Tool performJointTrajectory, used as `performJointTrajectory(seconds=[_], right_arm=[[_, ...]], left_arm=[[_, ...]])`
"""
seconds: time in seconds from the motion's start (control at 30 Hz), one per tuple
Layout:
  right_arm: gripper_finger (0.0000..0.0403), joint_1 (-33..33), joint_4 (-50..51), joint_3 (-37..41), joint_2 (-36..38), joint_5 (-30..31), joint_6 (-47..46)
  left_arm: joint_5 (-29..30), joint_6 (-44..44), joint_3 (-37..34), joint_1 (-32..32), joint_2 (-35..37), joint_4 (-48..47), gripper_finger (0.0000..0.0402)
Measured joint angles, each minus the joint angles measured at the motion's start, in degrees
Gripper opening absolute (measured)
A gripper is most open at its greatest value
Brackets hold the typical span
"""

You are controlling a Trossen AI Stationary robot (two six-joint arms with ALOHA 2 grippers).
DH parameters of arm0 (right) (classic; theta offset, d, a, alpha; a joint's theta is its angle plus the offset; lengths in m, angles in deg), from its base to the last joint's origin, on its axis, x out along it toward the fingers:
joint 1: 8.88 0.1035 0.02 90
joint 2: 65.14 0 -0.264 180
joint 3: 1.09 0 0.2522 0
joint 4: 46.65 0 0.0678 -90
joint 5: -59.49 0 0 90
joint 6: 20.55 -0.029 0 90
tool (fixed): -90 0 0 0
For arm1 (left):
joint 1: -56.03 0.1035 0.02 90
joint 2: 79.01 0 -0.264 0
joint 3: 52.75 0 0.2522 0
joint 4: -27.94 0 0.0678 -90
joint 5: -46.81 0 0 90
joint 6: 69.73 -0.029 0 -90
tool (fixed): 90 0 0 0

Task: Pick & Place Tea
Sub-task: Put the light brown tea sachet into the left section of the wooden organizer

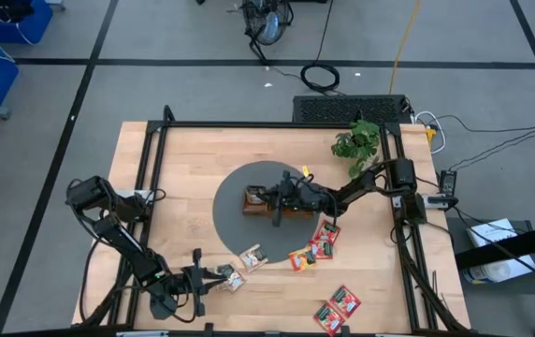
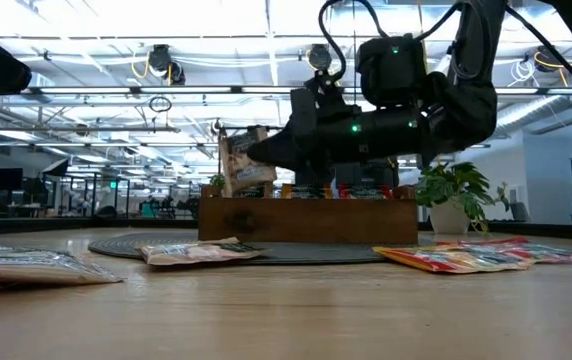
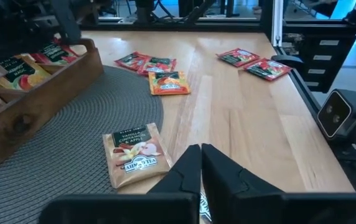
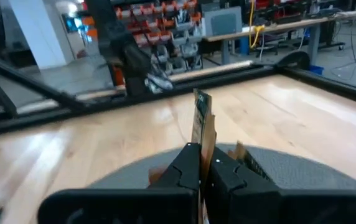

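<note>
standing upright in the right end effector [image 4: 201, 163], beige sachet [image 4: 202, 121]

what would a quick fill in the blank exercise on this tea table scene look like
1. The right gripper is shut on a tea sachet that it holds ____ the wooden tray.
2. The wooden tray sits on a round ____ mat.
3. The small potted plant stands near the table's far ____ corner.
4. The left gripper, near the table's front edge, is ____.

Missing words: above; grey; right; shut
</note>
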Motion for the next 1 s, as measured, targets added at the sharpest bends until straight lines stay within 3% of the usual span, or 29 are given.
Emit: performJointTrajectory(seconds=[0.1, 0.37, 0.47, 0.63, 0.77, 0.83, 1.0], right_arm=[[0.0000, 0.2, 0.2, 0.0, 0.0, 0.2, 0.3], [0.0000, 0.7, -2.4, -0.3, 0.0, 1.0, 1.7], [0.0000, 1.8, -6.8, -0.3, 0.0, -2.8, 3.5], [0.0000, 3.7, -8.3, 0.6, 0.0, -8.1, 5.9], [0.0000, 5.9, -12.1, 3.3, 0.0, -11.3, 9.1], [0.0000, 7.4, -15.0, 4.4, 0.0, -12.5, 11.3], [0.0000, 11.9, -18.2, 4.8, 0.0, -13.7, 20.0]], left_arm=[[0.0, 0.0, 0.0, 0.1, 0.0, 0.2, 0.0004], [0.1, -2.2, 0.0, 1.5, 0.0, 0.7, 0.0027], [1.7, -8.7, 0.0, 2.5, 0.0, 3.7, 0.0024], [8.3, -27.3, 0.0, 4.6, 3.9, 12.5, 0.0024], [12.6, -29.4, 0.0, 5.3, 9.5, 12.9, 0.0045], [11.9, -27.7, 0.0, 5.9, 12.0, 10.6, 0.0064], [1.5, -25.2, 0.0, 10.1, 15.4, 5.5, 0.0133]])
